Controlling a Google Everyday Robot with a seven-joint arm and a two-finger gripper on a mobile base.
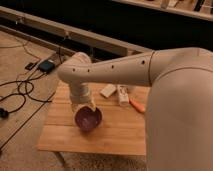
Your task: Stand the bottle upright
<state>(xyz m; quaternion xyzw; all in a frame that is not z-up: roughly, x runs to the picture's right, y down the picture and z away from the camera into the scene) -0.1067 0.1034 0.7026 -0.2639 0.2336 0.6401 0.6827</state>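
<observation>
The bottle (122,95) is small and whitish and lies on its side on the wooden table (115,132), near the far edge and right of the middle. My gripper (85,108) hangs from the white arm at the far left rim of the purple bowl (89,120). It is well to the left of the bottle and does not touch it. The arm's big shell hides the table's right side.
A flat white block (107,90) lies just left of the bottle. A small orange object (136,105) lies just right of it. Cables and a small box (47,65) lie on the floor to the left. A long ledge (75,37) runs behind the table.
</observation>
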